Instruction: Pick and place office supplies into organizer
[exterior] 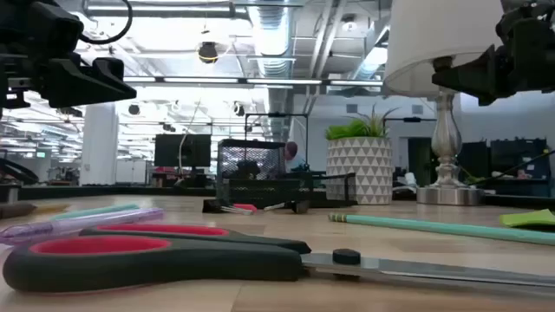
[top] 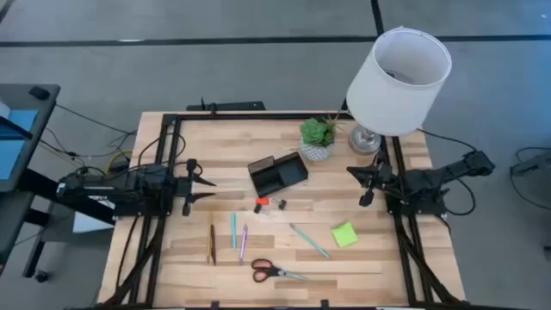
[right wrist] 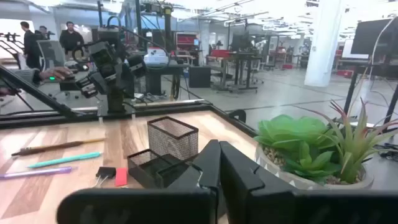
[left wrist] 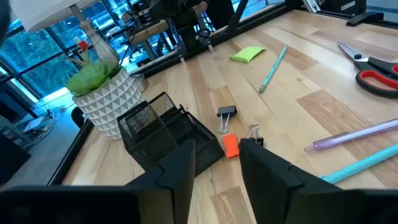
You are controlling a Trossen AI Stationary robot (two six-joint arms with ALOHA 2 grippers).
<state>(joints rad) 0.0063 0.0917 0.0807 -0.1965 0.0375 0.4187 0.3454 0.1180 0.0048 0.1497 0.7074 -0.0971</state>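
Wooden table (top: 172, 267), black organizer (top: 278, 175), scissors (top: 274, 272)

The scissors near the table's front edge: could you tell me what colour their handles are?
Red with dark edging on the scissors; the low view shows it best.

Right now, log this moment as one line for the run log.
left gripper: open, empty, facing organizer | right gripper: shut, empty, by plant | scissors, sticky-note pad, pens: on table
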